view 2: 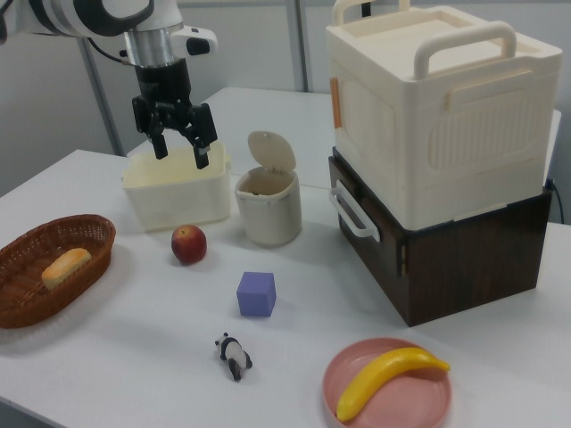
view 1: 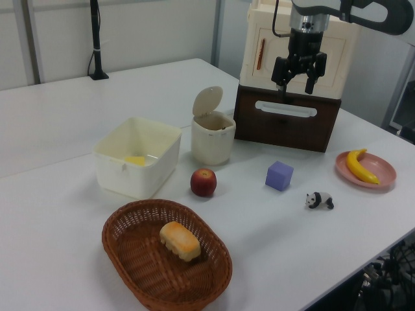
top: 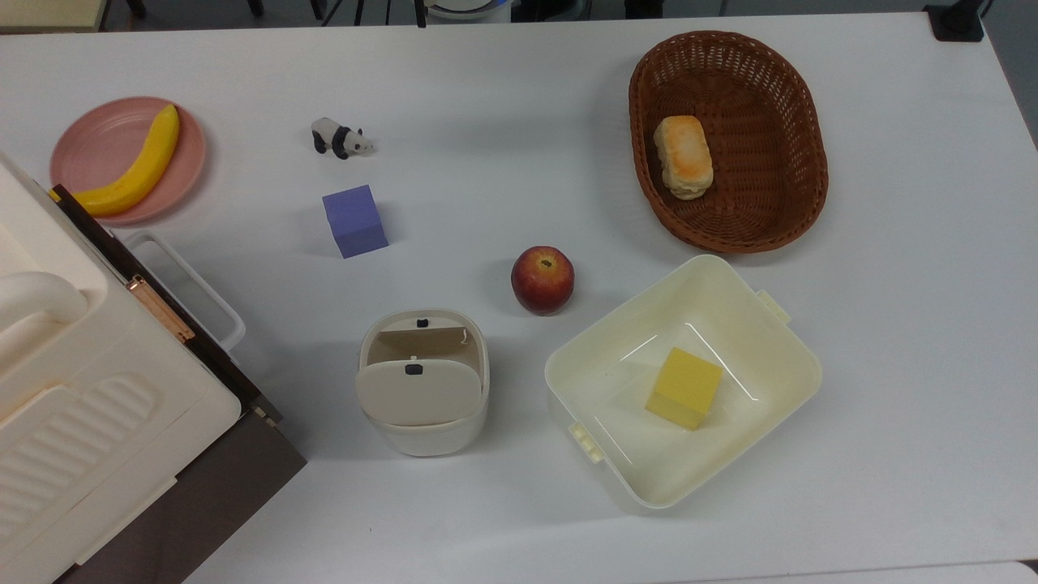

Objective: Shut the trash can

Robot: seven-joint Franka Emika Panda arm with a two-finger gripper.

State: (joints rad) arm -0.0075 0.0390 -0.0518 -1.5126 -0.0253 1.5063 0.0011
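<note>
The bin (view 2: 268, 207) sits mid-frame in the right view, lid (view 2: 268, 149) up — the claw (view 2: 179, 137) hangs spread apart, upper left.

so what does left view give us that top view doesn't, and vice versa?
Left view alone: the gripper, open and empty, hanging high above the table near the cream appliance, and the trash can lid standing upright. Top view alone: the yellow block seen plainly, lying in the square tub, and the black button on the lid. Both: trash can open, apple beside it, bread in the basket.
</note>
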